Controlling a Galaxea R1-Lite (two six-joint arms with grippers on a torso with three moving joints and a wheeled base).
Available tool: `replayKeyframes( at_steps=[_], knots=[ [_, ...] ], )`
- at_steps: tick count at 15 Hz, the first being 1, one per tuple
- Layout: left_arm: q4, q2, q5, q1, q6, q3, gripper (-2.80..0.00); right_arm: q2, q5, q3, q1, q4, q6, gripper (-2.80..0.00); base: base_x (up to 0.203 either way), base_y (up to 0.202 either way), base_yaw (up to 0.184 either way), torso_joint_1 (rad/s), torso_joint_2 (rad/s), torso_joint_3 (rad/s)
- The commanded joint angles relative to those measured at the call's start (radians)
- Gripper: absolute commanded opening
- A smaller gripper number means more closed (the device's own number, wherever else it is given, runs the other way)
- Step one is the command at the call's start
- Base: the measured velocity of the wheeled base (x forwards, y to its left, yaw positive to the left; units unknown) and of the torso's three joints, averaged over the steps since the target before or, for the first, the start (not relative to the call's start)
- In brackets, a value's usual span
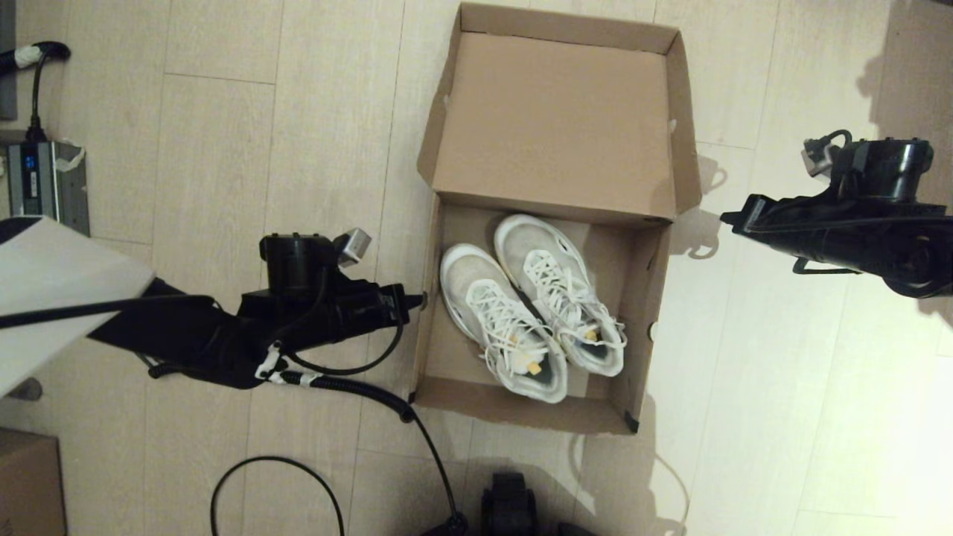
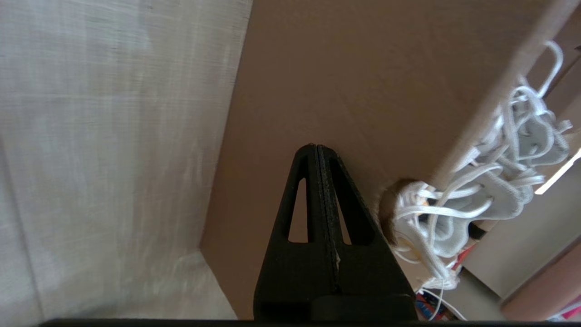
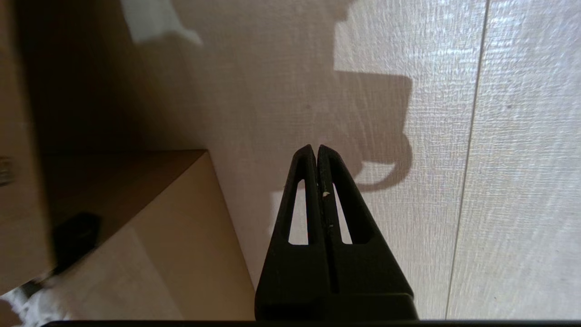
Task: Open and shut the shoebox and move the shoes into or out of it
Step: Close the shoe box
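shoebox (image 1: 547, 223) lies open on the floor (image 1: 223, 149), lid flung back, both shoes (image 1: 532, 305) side by side inside. left gripper (image 1: 417, 300), fingers pressed together, points at its left wall; its wrist view shows laces through a hole there. right gripper (image 1: 726, 218), likewise closed, hovers apart over bare floor.

Matte black plastic left arm (image 1: 223, 327) with coiled black cable (image 1: 357, 387); matching right arm (image 1: 841, 223); slotted wedge-shaped black fingers (image 3: 313, 200).
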Motion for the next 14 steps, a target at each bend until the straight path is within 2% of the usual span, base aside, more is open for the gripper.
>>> replayKeyframes(
  at_steps=[1,6,8,12,14],
  knots=[
    [-0.003,0.049,-0.001,-0.022,-0.001,-0.012,-2.8,0.06,0.002,-0.025,-0.006,-0.003,0.003,-2.8,0.0,0.0,0.0,0.0,0.0,0.0],
    [-0.005,0.059,0.0,-0.036,-0.004,-0.01,-2.8,0.089,0.001,-0.076,-0.033,0.0,0.047,-2.8,0.0,0.0,0.0,0.0,0.0,0.0],
    [-0.012,0.053,0.006,-0.014,0.0,-0.012,-2.8,0.121,0.012,-0.14,-0.057,0.006,0.058,-2.8,0.0,0.0,0.0,0.0,0.0,0.0],
    [-0.022,0.045,0.015,0.02,0.002,-0.091,-2.8,0.133,0.205,-0.263,-0.082,0.147,0.063,-2.8,0.0,0.0,0.0,0.0,0.0,0.0],
    [-0.016,0.053,0.015,0.03,0.002,-0.174,-2.8,0.144,0.282,-0.278,-0.081,0.144,0.062,-2.8,0.0,0.0,0.0,0.0,0.0,0.0]
  ],
)
